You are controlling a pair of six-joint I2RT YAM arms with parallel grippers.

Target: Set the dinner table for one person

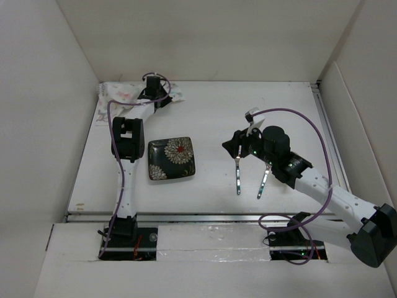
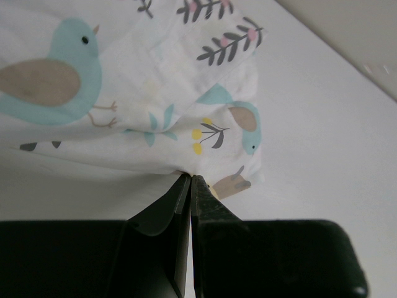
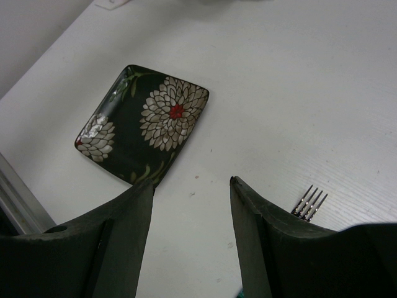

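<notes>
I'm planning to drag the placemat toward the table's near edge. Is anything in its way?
Yes: the floral plate lies on the dinner table between the placemat, pinched by the left gripper, and the near edge.

Fork (image 3: 309, 203): tines only, handle hidden behind right end effector (image 3: 191, 183). Cloth placemat (image 2: 124, 93) cut off top, left.

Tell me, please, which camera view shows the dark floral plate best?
The right wrist view: the plate appears close and whole, its flower pattern sharp. The top external view shows it whole but smaller, beside the left arm. The left wrist view misses it.
</notes>
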